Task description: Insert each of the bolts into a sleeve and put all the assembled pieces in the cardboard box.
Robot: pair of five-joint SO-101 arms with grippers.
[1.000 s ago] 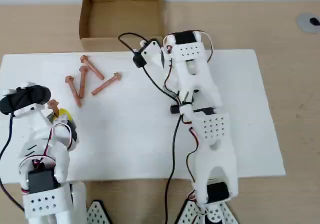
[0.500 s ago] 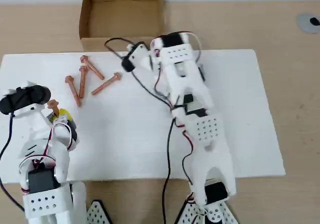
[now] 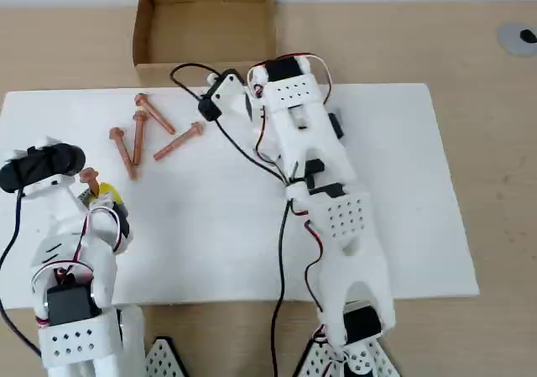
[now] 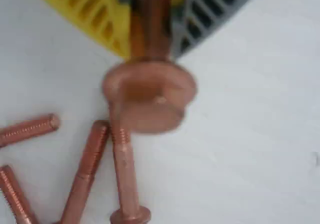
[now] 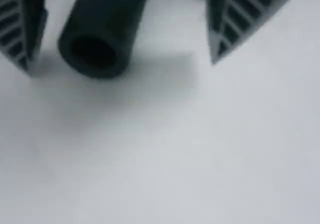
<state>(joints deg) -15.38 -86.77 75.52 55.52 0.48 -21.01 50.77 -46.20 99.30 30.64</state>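
Note:
My left gripper [image 4: 150, 34] is shut on a copper bolt [image 4: 150, 92], its yellow and grey fingers pinching the shank with the head pointing away from the wrist. In the high view this gripper [image 3: 94, 185] holds the bolt [image 3: 89, 175] over the white mat's left side. Several loose copper bolts [image 3: 138, 133] lie just beyond it on the mat. My right gripper [image 5: 120, 64] is open, and a black sleeve [image 5: 100, 39] lies on the mat between its fingers [image 5: 22, 29]. The right arm [image 3: 294, 117] stretches toward the mat's far edge, close to the cardboard box [image 3: 143, 24].
The white mat [image 3: 210, 226] covers most of the wooden table. The open cardboard box stands past the mat's far edge, left of centre. A black cable [image 3: 281, 251] loops along the right arm. A small grey disc [image 3: 516, 37] sits at the table's far right.
The right arm has swung left along the mat's far edge, toward the loose bolts and the box. The left arm and its bolt have stayed still.

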